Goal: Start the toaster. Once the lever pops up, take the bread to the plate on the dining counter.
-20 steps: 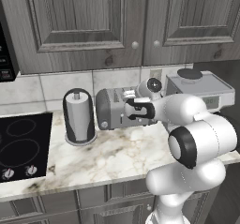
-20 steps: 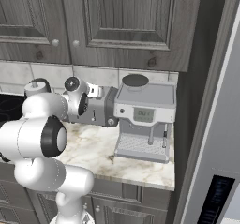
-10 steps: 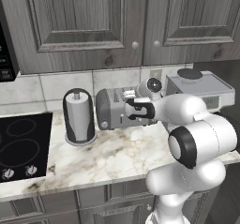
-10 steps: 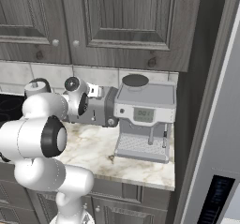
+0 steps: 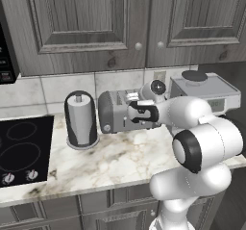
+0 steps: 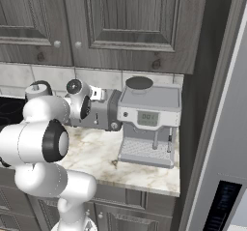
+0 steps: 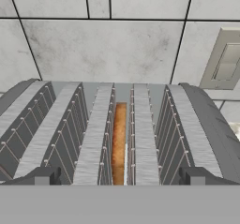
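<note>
The grey toaster [image 5: 113,113] stands against the tiled wall on the marble worktop and also shows in the right base view [image 6: 103,116]. My gripper [image 5: 136,112] hovers at the middle of the toaster's front, over its front edge, aimed along its top toward the wall. In the hand view the toaster's slots [image 7: 61,129] run away from me. A tan-brown bread [image 7: 120,141] slice sits sunk in the centre slot, only its top edge visible. The gripper [image 7: 119,176] is open, its dark fingertips [image 7: 44,176] wide apart either side of that slot and holding nothing. The plate and dining counter are out of view.
A dark paper-towel holder [image 5: 80,120] stands just left of the toaster. A silver coffee machine [image 5: 206,92] sits close on its right [image 6: 149,116]. A black cooktop [image 5: 19,147] lies at far left. Wall cabinets hang overhead, and a wall outlet [image 7: 225,61] sits behind the toaster.
</note>
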Available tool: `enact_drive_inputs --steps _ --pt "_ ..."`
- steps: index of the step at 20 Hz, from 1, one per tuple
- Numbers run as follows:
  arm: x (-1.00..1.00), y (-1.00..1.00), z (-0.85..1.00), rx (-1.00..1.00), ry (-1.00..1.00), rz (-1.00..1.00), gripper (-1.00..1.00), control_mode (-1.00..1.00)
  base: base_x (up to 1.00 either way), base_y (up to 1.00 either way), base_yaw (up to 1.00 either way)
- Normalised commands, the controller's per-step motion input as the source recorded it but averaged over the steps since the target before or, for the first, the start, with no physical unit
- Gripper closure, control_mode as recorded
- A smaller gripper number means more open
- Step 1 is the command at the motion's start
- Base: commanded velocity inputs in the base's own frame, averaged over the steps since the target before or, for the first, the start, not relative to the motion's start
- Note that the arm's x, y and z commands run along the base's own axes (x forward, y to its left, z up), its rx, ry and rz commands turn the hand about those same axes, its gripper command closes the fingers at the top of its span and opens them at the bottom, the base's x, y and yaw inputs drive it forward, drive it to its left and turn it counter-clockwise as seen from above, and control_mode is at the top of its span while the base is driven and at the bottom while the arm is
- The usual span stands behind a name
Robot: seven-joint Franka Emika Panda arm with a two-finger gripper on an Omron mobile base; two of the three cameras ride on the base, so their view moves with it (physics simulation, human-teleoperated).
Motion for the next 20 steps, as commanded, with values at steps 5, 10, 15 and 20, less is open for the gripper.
enact_drive_inputs --steps 5,10,15,20 --pt "0.00 0.00 0.00 0.00 0.00 0.00 -1.00 -1.00 0.00 0.00 0.00" --pt "0.00 0.00 0.00 0.00 0.00 0.00 -1.00 -1.00 0.00 0.00 0.00" --pt "0.00 0.00 0.00 0.00 0.00 0.00 -1.00 -1.00 0.00 0.00 0.00" --pt "0.00 0.00 0.00 0.00 0.00 0.00 -1.00 -1.00 0.00 0.00 0.00"
